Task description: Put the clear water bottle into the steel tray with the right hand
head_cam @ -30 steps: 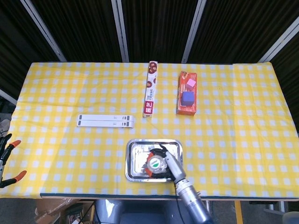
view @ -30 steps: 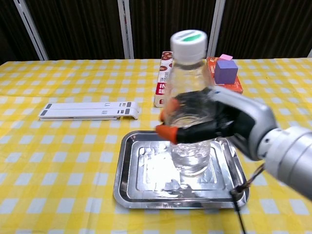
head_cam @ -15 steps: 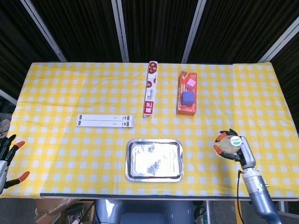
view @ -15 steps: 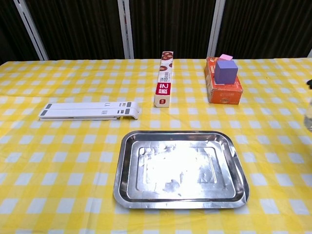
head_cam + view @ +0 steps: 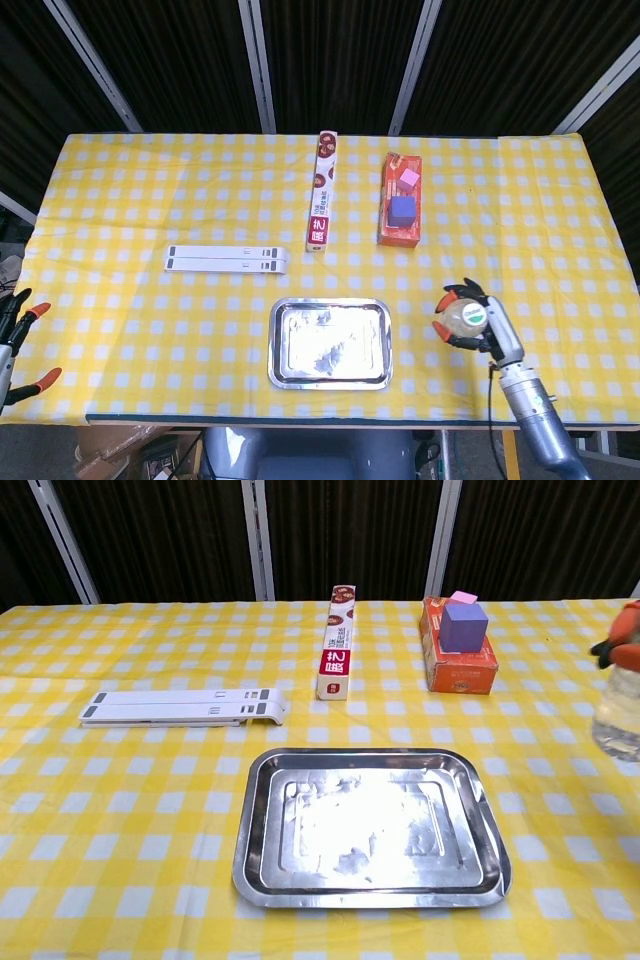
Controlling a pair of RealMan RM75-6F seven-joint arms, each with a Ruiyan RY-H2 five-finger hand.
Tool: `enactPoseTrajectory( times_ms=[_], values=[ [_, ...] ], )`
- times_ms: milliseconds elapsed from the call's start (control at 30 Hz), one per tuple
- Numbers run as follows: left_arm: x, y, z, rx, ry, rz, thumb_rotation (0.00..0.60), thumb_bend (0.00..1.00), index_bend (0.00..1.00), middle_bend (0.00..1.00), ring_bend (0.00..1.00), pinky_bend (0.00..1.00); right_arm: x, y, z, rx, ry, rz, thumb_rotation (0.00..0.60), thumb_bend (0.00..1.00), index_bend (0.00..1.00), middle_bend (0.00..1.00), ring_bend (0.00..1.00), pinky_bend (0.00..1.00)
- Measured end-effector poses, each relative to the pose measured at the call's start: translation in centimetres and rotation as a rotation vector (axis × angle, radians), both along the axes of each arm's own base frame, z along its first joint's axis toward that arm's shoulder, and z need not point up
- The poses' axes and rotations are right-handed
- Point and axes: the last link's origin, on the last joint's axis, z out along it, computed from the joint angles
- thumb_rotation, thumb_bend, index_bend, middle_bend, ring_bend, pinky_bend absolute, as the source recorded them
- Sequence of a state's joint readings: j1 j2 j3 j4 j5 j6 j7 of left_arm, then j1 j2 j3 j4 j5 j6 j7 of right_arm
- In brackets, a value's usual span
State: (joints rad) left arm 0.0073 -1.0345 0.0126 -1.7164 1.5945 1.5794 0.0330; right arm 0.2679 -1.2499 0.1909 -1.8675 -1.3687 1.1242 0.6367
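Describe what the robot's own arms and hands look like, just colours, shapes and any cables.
The right hand is dark, nearly black, with bright orange fingertips. Behind it comes a ribbed silver metal wrist section, then a smooth grey-blue cylindrical forearm, with a thin dark cable running beside the wrist. The left hand shows only at the frame edge: slim dark fingers, again orange-tipped. No markings are legible.

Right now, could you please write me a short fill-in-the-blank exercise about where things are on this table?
1. The right hand holds the clear water ____.
2. The steel tray has ____ in it.
3. The purple cube sits on top of the ____ box.
4. The bottle is to the ____ of the tray in the head view.

Missing words: bottle; nothing; orange; right
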Motion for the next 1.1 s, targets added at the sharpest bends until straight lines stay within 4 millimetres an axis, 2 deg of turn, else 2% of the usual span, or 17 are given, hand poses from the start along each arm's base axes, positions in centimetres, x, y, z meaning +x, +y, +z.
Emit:
enactPoseTrajectory(
  times_ms=[300,433,567,900,1100],
  values=[
    [-0.2,0.2,0.2,-0.004,-0.003,0.002,0.6,0.2,0.16,0.0,0.0,0.0,9.4,1.1,-6.2,0.086,-0.057,0.16,0.6,0.6,0.79,0.59,0.25,0.0],
    [-0.3,0.2,0.5,0.004,-0.013,0.004,0.6,0.2,0.16,0.0,0.0,0.0,11.4,1.2,-7.6,0.104,-0.062,0.15,0.6,0.6,0.79,0.59,0.25,0.0],
    [-0.4,0.2,0.6,0.003,-0.017,0.003,0.6,0.2,0.16,0.0,0.0,0.0,10.6,0.7,-7.4,0.093,-0.049,0.103,0.6,0.6,0.79,0.59,0.25,0.0],
    [-0.1,0.1,0.1,-0.007,-0.006,-0.002,0.6,0.2,0.16,0.0,0.0,0.0,3.9,0.1,-3.5,0.041,0.004,-0.011,0.6,0.6,0.79,0.59,0.25,0.0],
    [0.0,0.1,0.0,-0.009,-0.001,-0.001,0.6,0.2,0.16,0.0,0.0,0.0,3.3,0.8,-4.2,0.079,0.008,0.019,0.6,0.6,0.79,0.59,0.25,0.0]
  ],
)
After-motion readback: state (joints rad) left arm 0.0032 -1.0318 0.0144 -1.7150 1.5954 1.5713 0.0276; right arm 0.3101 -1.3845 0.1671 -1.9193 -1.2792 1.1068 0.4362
